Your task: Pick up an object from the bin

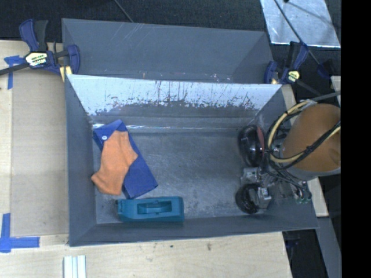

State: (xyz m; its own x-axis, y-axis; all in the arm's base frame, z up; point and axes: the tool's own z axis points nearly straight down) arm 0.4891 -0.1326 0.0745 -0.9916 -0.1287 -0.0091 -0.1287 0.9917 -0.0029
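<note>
Gripper (254,193): down low at the right end of the bin (168,54), close to the right wall and toward the near corner, over bare floor. Wrist and cables crowd it; I cannot tell whether it is released or clenched. I see nothing held in it.

Count of loose things: three. One teal block, one orange cloth, one blue cloth. All sit at the left end, well apart from the gripper.

Teal block (151,209): nearest of the three to the gripper. It lies flat against the near wall, left of the gripper and slightly nearer. Long axis runs left to right, parallel to the near wall, right end pointing toward the gripper.

Orange cloth (114,164): crumpled, lying on top of the blue cloth, just beyond the block.

Blue cloth (138,177): long axis slants from far left to near right, its near edge just beside the block.
</note>
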